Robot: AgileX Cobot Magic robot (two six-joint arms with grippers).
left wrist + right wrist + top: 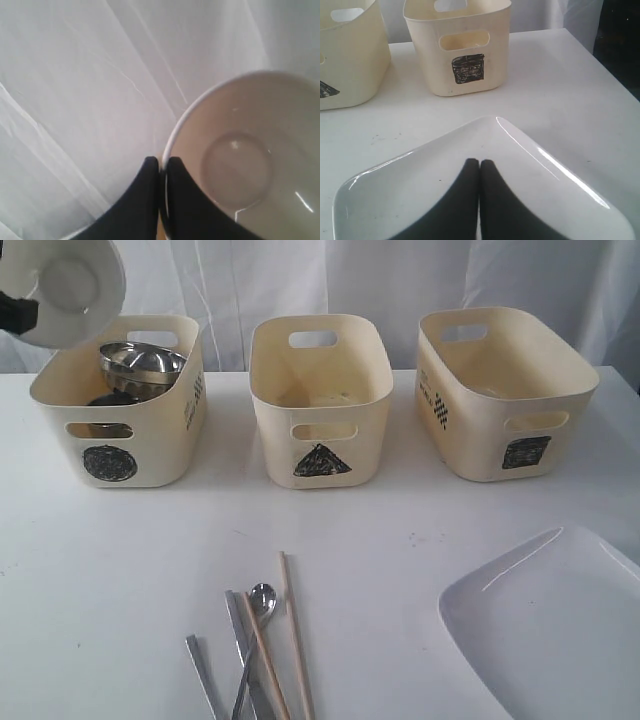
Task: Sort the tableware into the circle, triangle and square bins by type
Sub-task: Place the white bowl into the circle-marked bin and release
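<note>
My left gripper (161,161) is shut on the rim of a white bowl (250,160), held tilted in the air above the circle bin (118,415) at the exterior view's top left (62,285). Steel bowls (140,370) lie inside that bin. The triangle bin (320,400) stands in the middle and the square bin (500,390) on the right. Chopsticks (295,630), a steel spoon (260,605) and other cutlery (205,675) lie at the table's front. My right gripper (479,163) hangs shut and empty over the large white plate (420,185), which sits at front right (550,630).
White curtain hangs behind the table. The table's right edge (600,55) runs close past the square bin (460,47). The triangle bin (345,55) shows beside it in the right wrist view.
</note>
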